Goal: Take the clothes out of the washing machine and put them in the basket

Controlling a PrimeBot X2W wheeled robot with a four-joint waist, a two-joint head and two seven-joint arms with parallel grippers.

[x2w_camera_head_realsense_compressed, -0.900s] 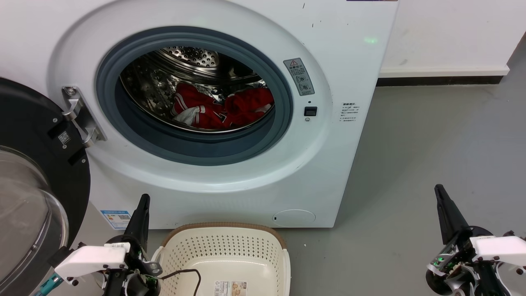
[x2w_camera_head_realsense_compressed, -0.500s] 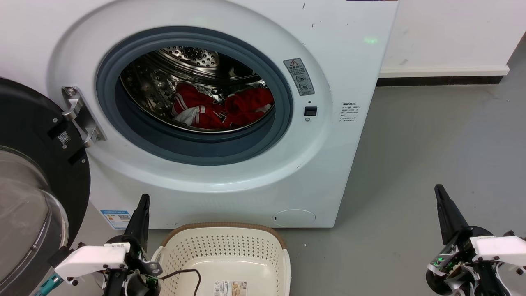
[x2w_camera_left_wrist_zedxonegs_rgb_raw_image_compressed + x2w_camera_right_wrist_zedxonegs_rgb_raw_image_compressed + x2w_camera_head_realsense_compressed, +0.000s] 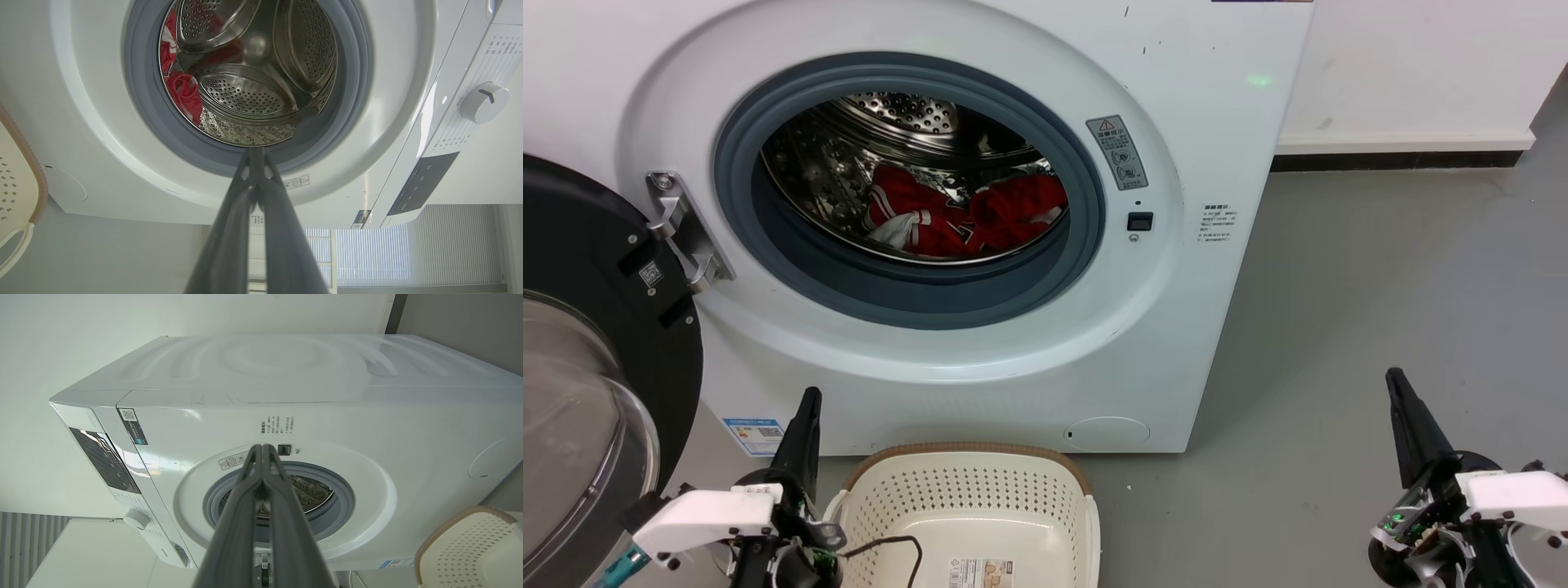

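Two closed pincers, crumpled red clothes [image 3: 964, 216], perforated steel drum [image 3: 907, 110]

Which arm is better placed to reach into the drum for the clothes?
Left, likely: left gripper sits below the washing machine opening, beside the basket; right gripper is off to the side.

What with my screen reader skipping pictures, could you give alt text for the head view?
Red clothes lie in the open washing machine; a cream basket stands before it, between the left pincer and right pincer, both shut.
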